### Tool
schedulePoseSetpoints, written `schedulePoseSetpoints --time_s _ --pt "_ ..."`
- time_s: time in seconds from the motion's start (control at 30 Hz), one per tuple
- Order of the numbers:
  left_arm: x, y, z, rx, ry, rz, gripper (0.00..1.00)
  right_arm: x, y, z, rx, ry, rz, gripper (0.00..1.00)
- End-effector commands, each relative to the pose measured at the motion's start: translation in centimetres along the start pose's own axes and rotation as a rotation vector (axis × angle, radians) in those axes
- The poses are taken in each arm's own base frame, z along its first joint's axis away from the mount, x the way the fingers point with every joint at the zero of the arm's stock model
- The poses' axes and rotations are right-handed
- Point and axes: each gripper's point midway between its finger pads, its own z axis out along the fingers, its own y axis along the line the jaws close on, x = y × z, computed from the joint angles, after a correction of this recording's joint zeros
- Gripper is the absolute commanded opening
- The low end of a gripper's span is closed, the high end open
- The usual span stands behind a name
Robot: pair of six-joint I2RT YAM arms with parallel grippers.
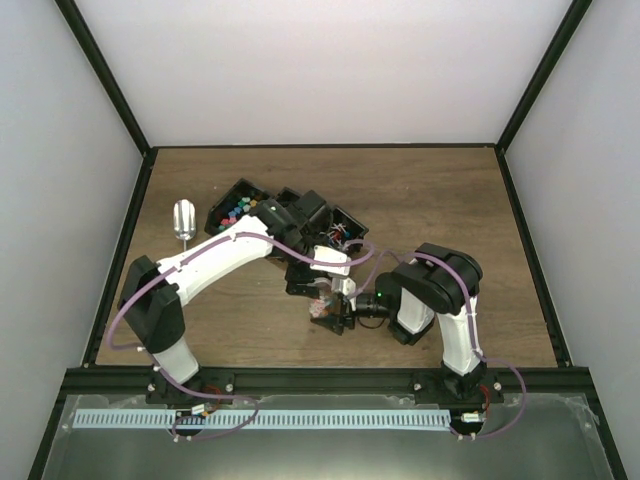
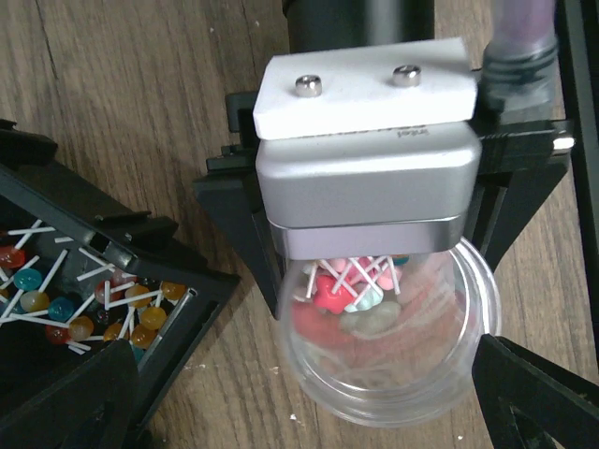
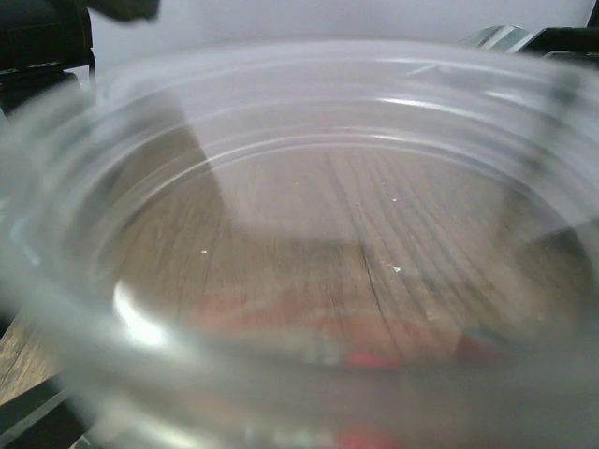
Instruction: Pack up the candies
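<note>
A small clear jar [image 2: 393,374] stands on the wood and holds a few candies [image 2: 360,290]: pink, red and pale sweets on white sticks. My right gripper [image 1: 332,316] is open around the jar, its black fingers [image 2: 234,220] flanking it under its silver camera block. The jar's rim [image 3: 281,112] fills the right wrist view, with blurred red candies low down. My left gripper [image 2: 309,402] hovers over the jar, open and empty, fingers wide apart. More stick candies [image 2: 56,299] lie in a black tray [image 2: 140,234] on the left. Bright cube candies [image 1: 235,212] fill another tray.
Several black trays [image 1: 340,232] sit in a row at the table's middle back. A silver metal scoop [image 1: 184,219] lies left of them. Both arms cross near the middle. Black frame rails [image 1: 320,378] border the table.
</note>
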Motion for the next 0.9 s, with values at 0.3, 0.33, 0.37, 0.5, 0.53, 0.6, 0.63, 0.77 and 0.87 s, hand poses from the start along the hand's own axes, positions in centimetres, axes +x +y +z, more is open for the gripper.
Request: schedulePoseSetpoints --time_s 0.3,0.33,0.37,0.5,0.53,0.6,0.63,0.77,0.87 --pt "-2.3 -1.9 -2.9 0.033 -0.164 -0.285 0.99 -7.9 0.8 -1.9 0.029 -0.28 -0.264 0.97" --pt "-2.4 -1.8 -3.1 0.025 -0.174 -0.353 0.99 -8.0 0.8 -2.0 0.03 -0.28 -0.263 0.98" --pt "-2.3 -1.6 -3.0 0.015 -0.175 -0.424 0.98 -8.0 0.8 -2.1 0.033 -0.279 -0.263 0.97" --pt "-1.2 -1.6 -2.0 -0.002 -0.136 -0.677 0.95 -7.6 0.6 -2.0 0.039 -0.271 -0.26 0.94" --pt "-1.1 -1.6 -1.8 -0.01 -0.132 -0.705 0.95 -7.6 0.5 -1.9 0.039 -0.271 -0.258 0.93" --pt "-0.6 -1.7 -1.4 -0.055 -0.106 -0.717 0.95 -7.6 0.2 -1.7 0.046 -0.273 -0.253 0.91" --pt "-0.6 -1.9 -1.1 -0.062 -0.1 -0.715 0.95 -7.7 0.0 -1.6 0.049 -0.277 -0.252 0.9" --pt "-0.3 -1.7 0.0 -0.093 -0.077 -0.724 0.95 -7.9 0.1 -1.5 0.04 -0.283 -0.259 0.86" --pt "-0.5 -1.6 0.5 -0.083 -0.074 -0.729 0.95 -7.8 0.3 -1.5 0.028 -0.28 -0.259 0.83"
